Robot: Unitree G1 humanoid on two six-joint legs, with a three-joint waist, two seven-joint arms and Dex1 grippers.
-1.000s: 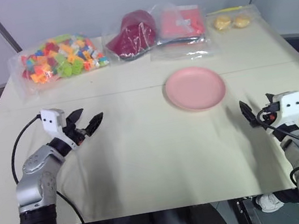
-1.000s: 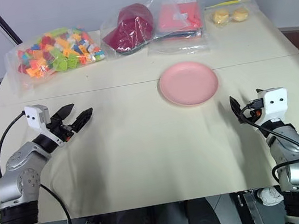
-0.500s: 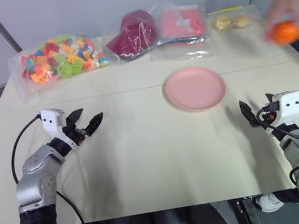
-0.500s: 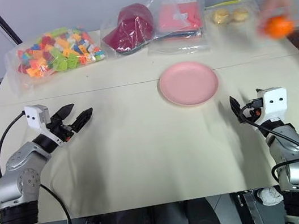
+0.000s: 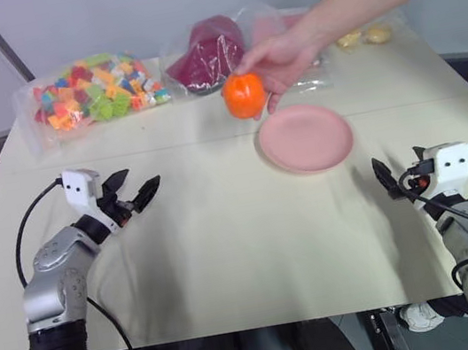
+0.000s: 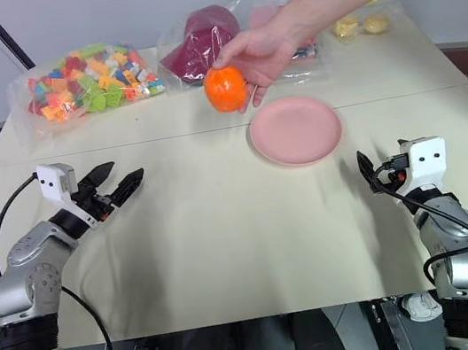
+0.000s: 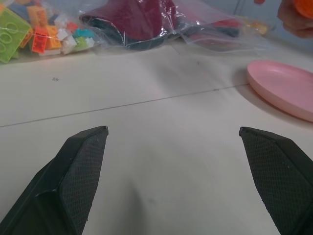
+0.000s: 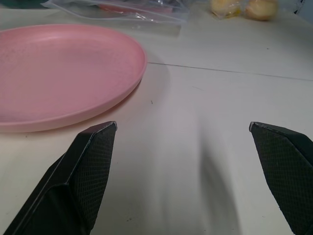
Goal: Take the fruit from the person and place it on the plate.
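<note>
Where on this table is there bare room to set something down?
The table is bare across its near half, between the left end effector and the right end effector, up to the plate. The plate itself is empty. It is crowded along the far edge with bags, where the hand holds the fruit.

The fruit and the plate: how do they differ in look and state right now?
The fruit is a bright orange ball; the plate is a flat pink disc, much wider. The fruit is held in the air by the person's hand; the plate lies bare on the table. Both are round, and neither gripper touches them.
</note>
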